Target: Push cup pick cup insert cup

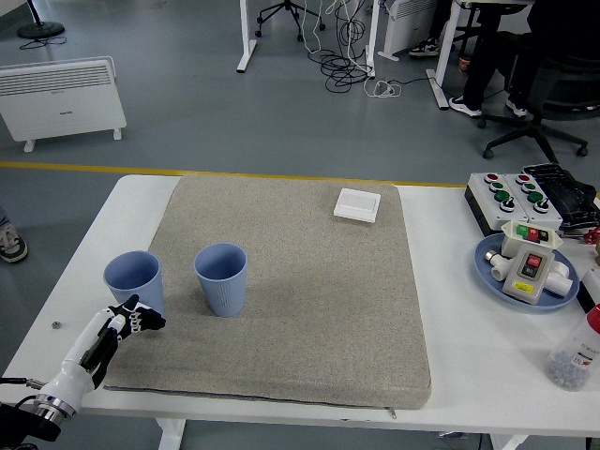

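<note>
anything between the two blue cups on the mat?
Nothing. In the head view only bare grey mat shows in the gap between the left cup and the right cup; they stand apart, both upright.

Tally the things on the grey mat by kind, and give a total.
Blue cups: 2, the left cup by the left hand and the right cup
White square boxes: 1, the white box at the mat's far edge
Total: 3

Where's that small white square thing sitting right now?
The white square lies at the far right corner of the grey mat, well away from both blue cups.
</note>
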`<action>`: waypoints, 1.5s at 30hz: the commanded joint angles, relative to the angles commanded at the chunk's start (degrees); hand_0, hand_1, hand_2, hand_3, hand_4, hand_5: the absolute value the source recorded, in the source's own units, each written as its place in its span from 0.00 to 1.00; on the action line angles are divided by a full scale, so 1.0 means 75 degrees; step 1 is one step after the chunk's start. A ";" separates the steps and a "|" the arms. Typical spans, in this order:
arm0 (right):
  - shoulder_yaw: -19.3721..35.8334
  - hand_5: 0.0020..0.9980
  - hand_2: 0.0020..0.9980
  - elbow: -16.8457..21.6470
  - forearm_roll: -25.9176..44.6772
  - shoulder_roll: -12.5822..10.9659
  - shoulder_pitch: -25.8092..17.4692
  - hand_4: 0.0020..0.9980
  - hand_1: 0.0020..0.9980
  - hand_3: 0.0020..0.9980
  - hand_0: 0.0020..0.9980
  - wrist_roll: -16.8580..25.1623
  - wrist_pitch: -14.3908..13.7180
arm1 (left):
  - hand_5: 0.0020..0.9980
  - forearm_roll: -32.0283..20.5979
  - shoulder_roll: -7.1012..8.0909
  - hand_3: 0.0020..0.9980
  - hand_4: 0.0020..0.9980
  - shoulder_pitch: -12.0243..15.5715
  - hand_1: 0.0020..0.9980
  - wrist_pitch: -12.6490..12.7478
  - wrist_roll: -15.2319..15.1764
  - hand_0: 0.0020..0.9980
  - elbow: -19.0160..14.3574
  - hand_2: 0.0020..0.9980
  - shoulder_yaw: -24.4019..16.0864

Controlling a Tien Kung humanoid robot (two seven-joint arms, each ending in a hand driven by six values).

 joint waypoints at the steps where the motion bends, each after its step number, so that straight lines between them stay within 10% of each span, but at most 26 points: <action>1: 0.0004 0.58 0.58 0.0000 -0.0001 0.0001 0.0001 0.10 0.61 0.58 0.75 -0.0001 0.0000 | 1.00 0.0016 0.0005 0.47 0.63 0.0002 0.56 -0.0003 -0.0004 0.60 0.0036 0.52 -0.0022; 45: 0.0008 0.58 0.58 0.0000 -0.0038 0.0043 -0.0062 0.10 0.61 0.58 0.75 -0.0024 -0.0013 | 1.00 0.0030 0.0162 0.47 0.63 -0.1106 0.55 -0.0038 -0.0003 0.59 0.0946 0.51 0.0331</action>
